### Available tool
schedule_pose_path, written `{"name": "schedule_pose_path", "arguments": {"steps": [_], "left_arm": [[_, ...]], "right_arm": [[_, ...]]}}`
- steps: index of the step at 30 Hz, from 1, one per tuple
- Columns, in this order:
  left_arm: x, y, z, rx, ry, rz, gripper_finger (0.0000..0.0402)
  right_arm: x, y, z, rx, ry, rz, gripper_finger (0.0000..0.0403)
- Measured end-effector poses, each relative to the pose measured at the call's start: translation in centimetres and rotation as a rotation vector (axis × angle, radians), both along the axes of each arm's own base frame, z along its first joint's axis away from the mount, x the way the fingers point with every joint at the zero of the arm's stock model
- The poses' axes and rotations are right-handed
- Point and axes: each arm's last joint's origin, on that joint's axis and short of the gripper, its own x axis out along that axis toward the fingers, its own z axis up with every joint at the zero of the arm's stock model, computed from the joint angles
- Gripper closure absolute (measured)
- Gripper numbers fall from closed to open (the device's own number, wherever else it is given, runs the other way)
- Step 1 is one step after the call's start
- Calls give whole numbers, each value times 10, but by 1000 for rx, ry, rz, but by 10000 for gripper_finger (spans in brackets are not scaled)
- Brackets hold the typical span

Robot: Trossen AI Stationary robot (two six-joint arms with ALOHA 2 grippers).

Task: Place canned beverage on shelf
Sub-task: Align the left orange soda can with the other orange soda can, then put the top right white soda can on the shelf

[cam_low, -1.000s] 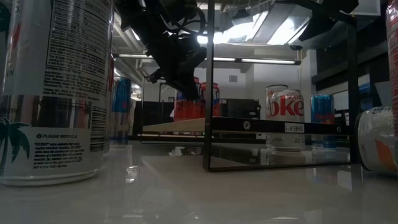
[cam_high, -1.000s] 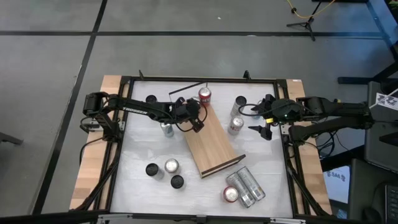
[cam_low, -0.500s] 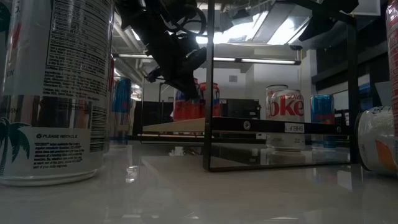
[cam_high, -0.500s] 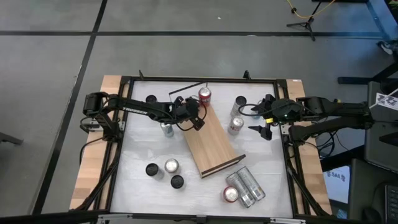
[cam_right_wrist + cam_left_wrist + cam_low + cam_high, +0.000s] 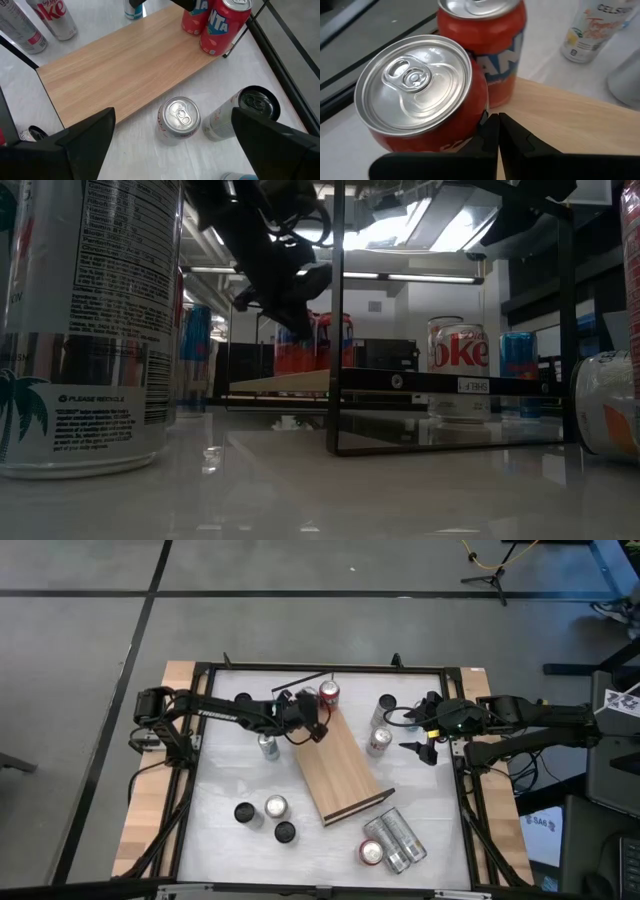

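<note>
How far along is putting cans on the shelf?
Two red Fanta cans stand at one end of the shelf. The left claw, shut, sits beside one, holding nothing. The right claw waits open at the table's side. A Diet Coke and other cans are off the shelf.

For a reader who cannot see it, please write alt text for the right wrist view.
Two red Fanta cans stand together at one end of a light wooden shelf on a white table. Beside the shelf stand a silver-topped can and a dark-topped can.
</note>
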Motion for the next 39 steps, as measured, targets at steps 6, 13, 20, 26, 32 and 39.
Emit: {"name": "schedule_pose_path", "arguments": {"steps": [6, 13, 20, 26, 32, 39], "left_arm": [[-1, 7, 0, -1, 0, 18, 401], [-1, 3, 0, 0, 0, 7, 401], [1, -9, 10, -64, -63, -91, 401], [-3, -28, 30, -169, -140, -252, 401], [-9, -54, 48, -247, -210, -416, 401], [-10, -77, 51, -319, -217, -541, 401]], "right_arm": [[0, 0, 0, 0, 0, 0, 10], [0, 0, 0, 0, 0, 0, 10], [0, 0, 0, 0, 0, 0, 10], [0, 0, 0, 0, 0, 0, 10], [0, 0, 0, 0, -1, 0, 10], [3, 1, 3, 36, -48, 32, 10]]}}
